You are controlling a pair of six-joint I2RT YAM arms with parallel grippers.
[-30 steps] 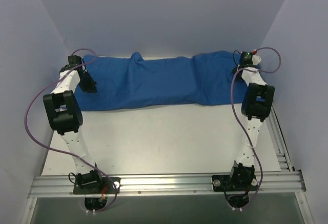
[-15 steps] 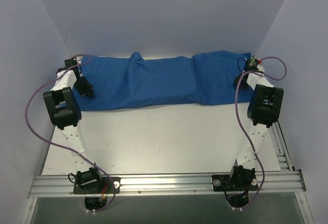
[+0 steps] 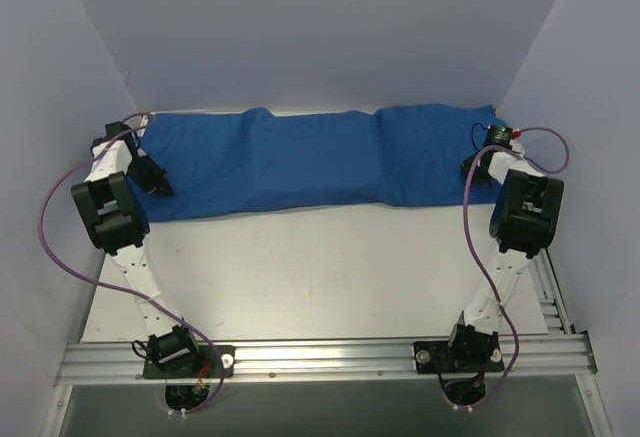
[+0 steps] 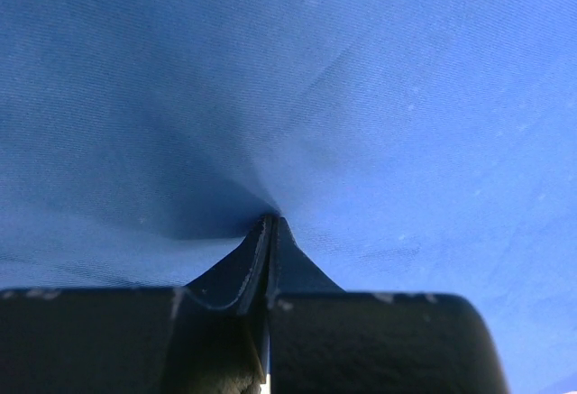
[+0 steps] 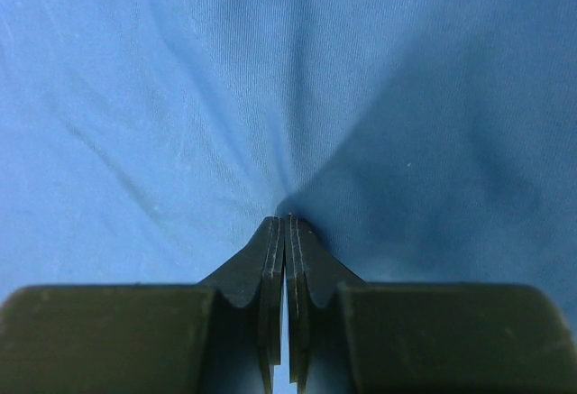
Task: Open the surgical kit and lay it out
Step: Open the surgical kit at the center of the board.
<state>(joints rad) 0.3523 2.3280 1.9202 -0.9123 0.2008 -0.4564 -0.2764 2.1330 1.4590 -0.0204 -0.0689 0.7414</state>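
Firmly, the left gripper (image 4: 271, 221) and right gripper (image 5: 286, 221) pinch opposite ends of the blue wrap (image 3: 300, 162).

We see a white bench (image 3: 320, 267) enclosed by plain pale lavender walls: a far wall (image 3: 320, 27), a left wall (image 3: 40, 107) and a right wall (image 3: 600, 77). An aluminium rail (image 3: 320, 355) runs along the bench's near edge. The light is soft and even.

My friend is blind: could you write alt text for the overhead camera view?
A long royal-blue cloth lies stretched across the far side of a white table, each end pinched in the shut jaws of a robot arm. The left arm and right arm rise from a metal rail at the near edge.
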